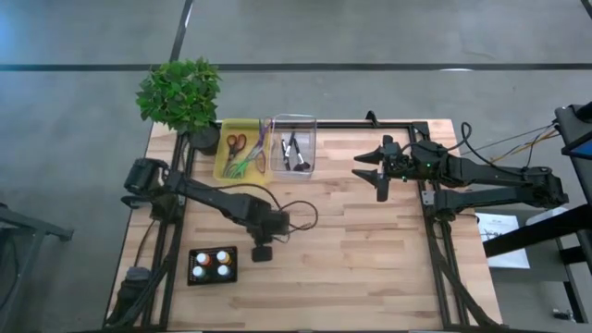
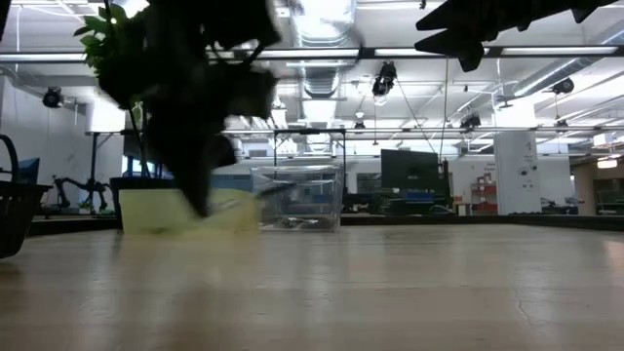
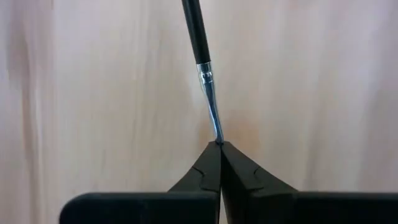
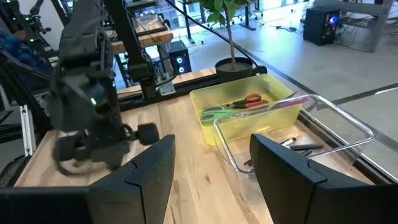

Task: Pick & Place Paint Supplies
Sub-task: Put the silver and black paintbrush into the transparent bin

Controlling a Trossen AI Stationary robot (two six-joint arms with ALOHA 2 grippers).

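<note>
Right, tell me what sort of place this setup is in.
Probably a robotics lab or workshop hall: bare ceiling ducts and strip lights, a concrete floor around the wooden table, and more benches with monitors behind it.

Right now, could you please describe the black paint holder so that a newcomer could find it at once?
Start at the wooden table seen from above and go to the near corner on the left arm's side. There, beside the shut left gripper, lies the black paint holder. It alone carries four small round caps in a square, unlike the yellow tray and clear bin at the far edge.
</note>
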